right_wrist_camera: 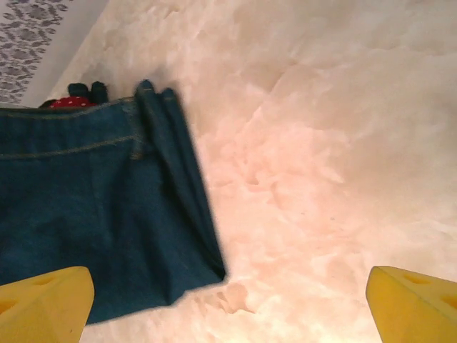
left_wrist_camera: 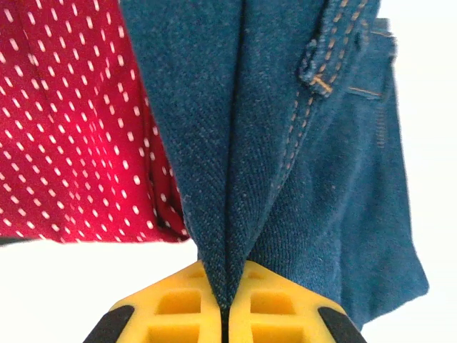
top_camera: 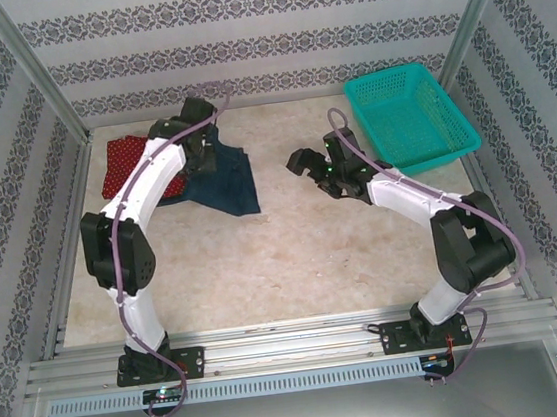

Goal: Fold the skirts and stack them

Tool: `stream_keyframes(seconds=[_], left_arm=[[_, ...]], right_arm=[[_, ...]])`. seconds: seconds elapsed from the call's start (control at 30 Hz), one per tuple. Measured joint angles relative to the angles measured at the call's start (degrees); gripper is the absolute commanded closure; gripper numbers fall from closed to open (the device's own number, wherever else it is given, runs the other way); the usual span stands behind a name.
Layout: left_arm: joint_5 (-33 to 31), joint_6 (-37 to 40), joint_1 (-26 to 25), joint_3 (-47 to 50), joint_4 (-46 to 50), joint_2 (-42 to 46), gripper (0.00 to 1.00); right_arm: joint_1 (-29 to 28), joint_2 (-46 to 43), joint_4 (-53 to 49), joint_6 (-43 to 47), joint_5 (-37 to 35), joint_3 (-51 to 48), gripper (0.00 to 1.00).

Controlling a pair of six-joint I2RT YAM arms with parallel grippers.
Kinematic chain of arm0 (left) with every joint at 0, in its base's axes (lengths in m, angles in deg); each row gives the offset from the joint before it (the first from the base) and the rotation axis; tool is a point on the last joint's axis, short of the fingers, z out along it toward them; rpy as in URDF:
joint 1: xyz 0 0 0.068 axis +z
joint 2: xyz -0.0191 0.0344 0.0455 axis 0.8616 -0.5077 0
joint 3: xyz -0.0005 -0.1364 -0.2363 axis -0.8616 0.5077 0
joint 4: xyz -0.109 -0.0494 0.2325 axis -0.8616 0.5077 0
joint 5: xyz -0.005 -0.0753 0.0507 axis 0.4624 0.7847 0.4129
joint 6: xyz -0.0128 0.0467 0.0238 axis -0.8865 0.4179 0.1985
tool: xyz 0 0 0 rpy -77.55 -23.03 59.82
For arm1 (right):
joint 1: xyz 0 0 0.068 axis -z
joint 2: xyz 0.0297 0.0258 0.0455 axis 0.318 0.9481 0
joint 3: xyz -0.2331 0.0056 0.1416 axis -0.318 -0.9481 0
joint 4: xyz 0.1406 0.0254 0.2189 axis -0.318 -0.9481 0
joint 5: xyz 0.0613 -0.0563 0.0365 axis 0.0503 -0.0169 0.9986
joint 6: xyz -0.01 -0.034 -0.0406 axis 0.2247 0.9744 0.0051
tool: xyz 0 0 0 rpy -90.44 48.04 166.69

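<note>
A dark blue denim skirt (top_camera: 227, 181) lies at the back left of the table, partly lifted. My left gripper (top_camera: 200, 149) is shut on its upper edge; in the left wrist view a pinched fold of the denim skirt (left_wrist_camera: 235, 164) runs down between the yellow fingers (left_wrist_camera: 285, 304). A red skirt with white dots (top_camera: 124, 158) lies behind and to the left, close against the denim, and fills the left side as the red dotted skirt (left_wrist_camera: 71, 121). My right gripper (top_camera: 306, 163) hangs open over bare table right of the denim skirt (right_wrist_camera: 93, 214), its yellow fingertips (right_wrist_camera: 43, 300) wide apart.
A teal mesh basket (top_camera: 411, 118) stands at the back right. Metal frame posts and patterned walls enclose the table (top_camera: 294, 257). A dark cloth edge (top_camera: 171, 194) shows under the left arm.
</note>
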Motion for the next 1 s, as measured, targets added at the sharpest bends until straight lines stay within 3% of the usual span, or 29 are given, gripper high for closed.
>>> stream_keyframes(seconds=[0.43, 0.63, 1.0], left_arm=[[-1.8, 12.0, 3.5, -37.1, 15.9, -16.6, 1.0], [5.9, 15.3, 8.8, -40.2, 19.5, -16.9, 1.0], [22.7, 16.2, 23.9, -40.2, 20.7, -16.9, 1.0]], right_arm=[[0.6, -3.3, -2.9, 3.5, -0.7, -0.9, 0.02], [0.6, -3.3, -3.8, 3.7, -0.8, -1.8, 0.02], [0.6, -3.3, -6.3, 3.7, -1.2, -1.7, 0.02]])
